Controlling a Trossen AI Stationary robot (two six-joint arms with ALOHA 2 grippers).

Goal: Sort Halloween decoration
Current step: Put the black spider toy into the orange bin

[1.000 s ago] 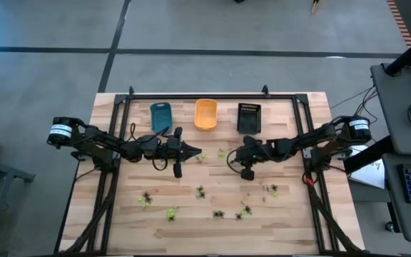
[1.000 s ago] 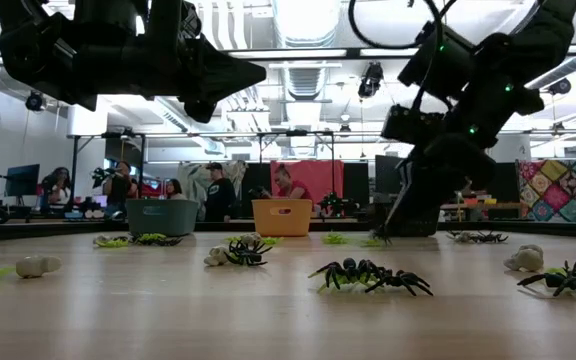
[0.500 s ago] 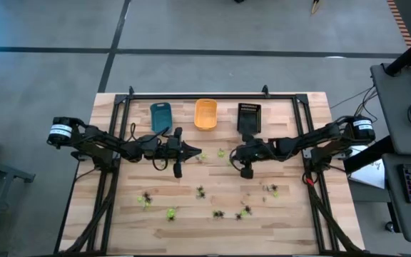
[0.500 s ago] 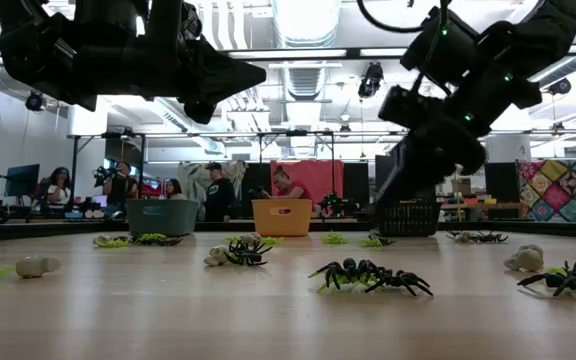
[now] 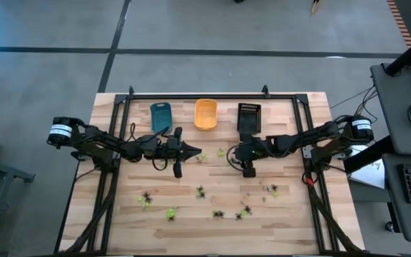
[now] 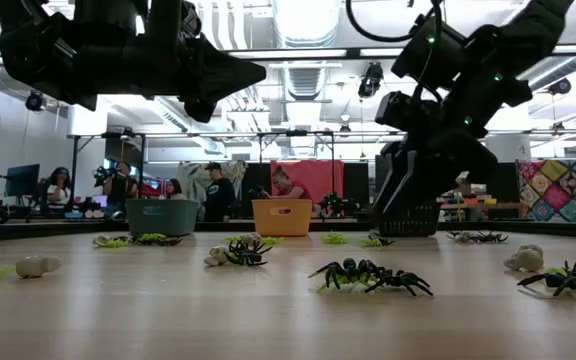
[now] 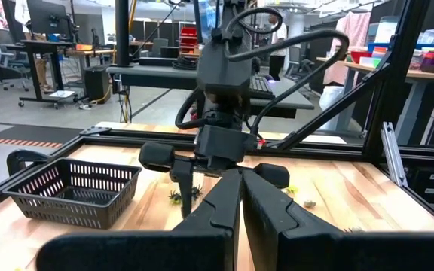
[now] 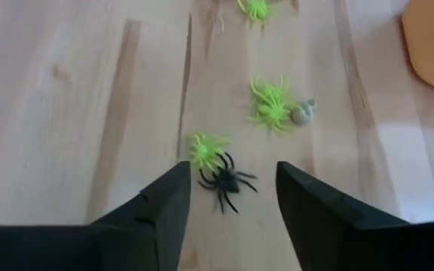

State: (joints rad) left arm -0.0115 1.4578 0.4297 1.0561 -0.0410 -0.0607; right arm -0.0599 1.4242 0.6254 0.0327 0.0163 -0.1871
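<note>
The Halloween decoration lies loose on the wooden table (image 5: 120, 214). A black spider (image 8: 224, 181) rests on the wood between and just ahead of the fingertips of my open right gripper (image 8: 228, 203), beside a yellow-green spider (image 8: 206, 148). Another yellow-green spider (image 8: 271, 105) and a pale piece (image 8: 302, 113) lie farther ahead. My right gripper (image 5: 230, 153) hovers low at the table's middle. Facing it, my left gripper (image 5: 195, 152) is shut on nothing and held above the table (image 7: 241, 181). Several more spiders (image 5: 218, 213) lie near the front edge.
A blue tray (image 5: 161, 116), an orange tray (image 5: 205, 114) and a black slotted tray (image 5: 249, 118) stand in a row at the table's far side. In the low view, black spiders (image 6: 368, 275) and pale pieces (image 6: 30, 266) lie close to the camera. People are in the room behind.
My right gripper has opened. It has lifted a little off the table and shifted slightly toward the far edge, staying over the same middle spot. The black spider lies on the wood between its fingers.
</note>
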